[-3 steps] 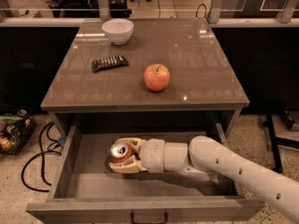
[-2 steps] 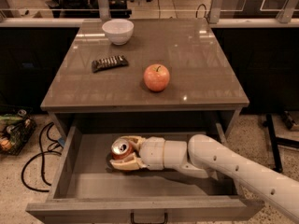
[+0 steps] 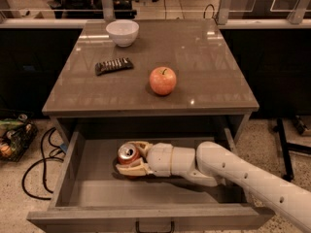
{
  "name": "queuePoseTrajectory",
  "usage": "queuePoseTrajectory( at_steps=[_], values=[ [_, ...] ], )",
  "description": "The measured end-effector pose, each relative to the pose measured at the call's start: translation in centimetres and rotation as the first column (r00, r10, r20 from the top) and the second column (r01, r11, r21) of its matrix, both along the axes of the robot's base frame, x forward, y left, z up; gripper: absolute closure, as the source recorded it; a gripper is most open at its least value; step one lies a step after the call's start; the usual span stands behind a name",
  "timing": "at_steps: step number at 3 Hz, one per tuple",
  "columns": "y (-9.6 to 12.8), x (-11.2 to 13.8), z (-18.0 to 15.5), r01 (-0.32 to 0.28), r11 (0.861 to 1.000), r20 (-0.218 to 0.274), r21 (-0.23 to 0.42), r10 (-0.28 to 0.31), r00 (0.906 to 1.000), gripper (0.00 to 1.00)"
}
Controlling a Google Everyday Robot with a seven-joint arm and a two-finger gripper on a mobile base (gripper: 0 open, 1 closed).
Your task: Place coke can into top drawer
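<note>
camera view shows the gripper [image 3: 127,156] low inside the open top drawer [image 3: 97,191], reached in from the right with the arm lying across the drawer's right half. its two pale fingers [image 3: 130,168] pinch the coke can [image 3: 128,153] between them — one on the side nearer the drawer front, the other on the side toward the back. the can sits at the fingertips, left of the wrist, left of the drawer's middle and a little toward the back. its silver top faces up, so its long axis looks close to upright and crosswise to the arm's reach. whether its base touches the drawer floor is hidden by the lower finger.

that is what the coming move turns on, i judge: the can is already inside the drawer walls, so it only needs to be set down and let go. with the axis upright, parting the fingers front and back should leave it standing — if it is hanging above the floor or leaning, it could tip.

on the tabletop [image 3: 214,67] above, an apple [image 3: 163,80], a white bowl [image 3: 122,32] and a dark bar [image 3: 113,65] lie well apart from the drawer's contents.
</note>
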State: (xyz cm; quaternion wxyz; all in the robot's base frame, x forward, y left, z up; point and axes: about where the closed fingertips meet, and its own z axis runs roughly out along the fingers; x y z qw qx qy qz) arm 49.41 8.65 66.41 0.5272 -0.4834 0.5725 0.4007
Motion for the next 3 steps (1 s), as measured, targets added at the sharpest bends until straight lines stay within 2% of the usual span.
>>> queuePoseTrajectory(
  at_steps=[2, 3],
  values=[
    [0.32, -0.13, 0.06, -0.007, 1.0, 0.0, 0.001, 0.007, 1.0, 0.35],
    [0.54, -0.22, 0.11, -0.011, 1.0, 0.001, 0.002, 0.011, 0.9999, 0.04]
  ],
)
